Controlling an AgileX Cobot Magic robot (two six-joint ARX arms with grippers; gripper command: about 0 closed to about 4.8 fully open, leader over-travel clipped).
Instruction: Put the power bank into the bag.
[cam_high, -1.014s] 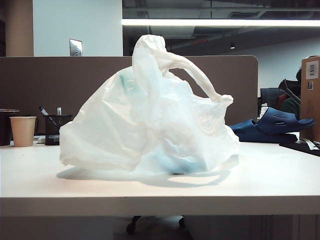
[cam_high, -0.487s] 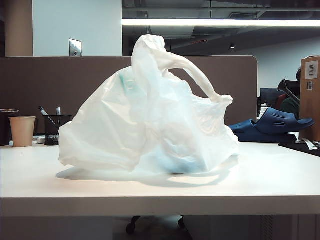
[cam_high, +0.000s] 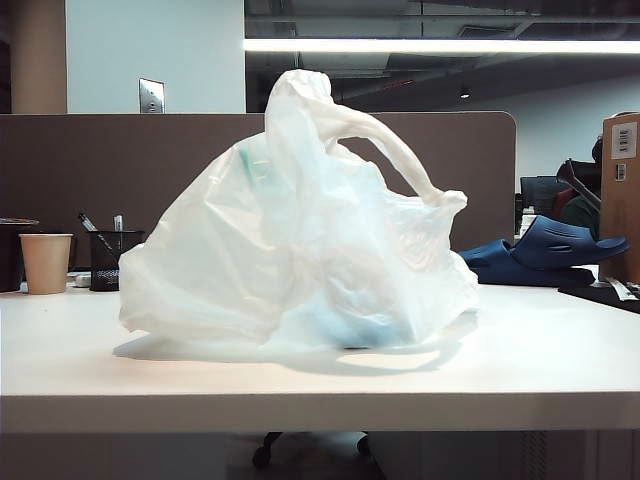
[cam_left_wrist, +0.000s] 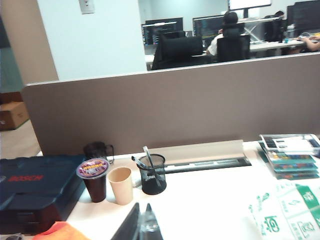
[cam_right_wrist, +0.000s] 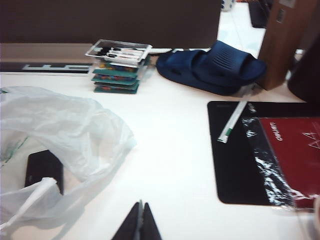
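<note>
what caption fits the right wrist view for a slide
Shut right gripper above the table, the power bank lying inside the open bag.

paper cup (cam_high: 46, 262), pen holder (cam_high: 110, 258), blue sandals (cam_right_wrist: 212, 67)

Thin crinkled plastic bag (cam_high: 290, 250) – translucent (power bank (cam_right_wrist: 44, 169) matt black) – smooth table (cam_high: 540, 370)
</note>
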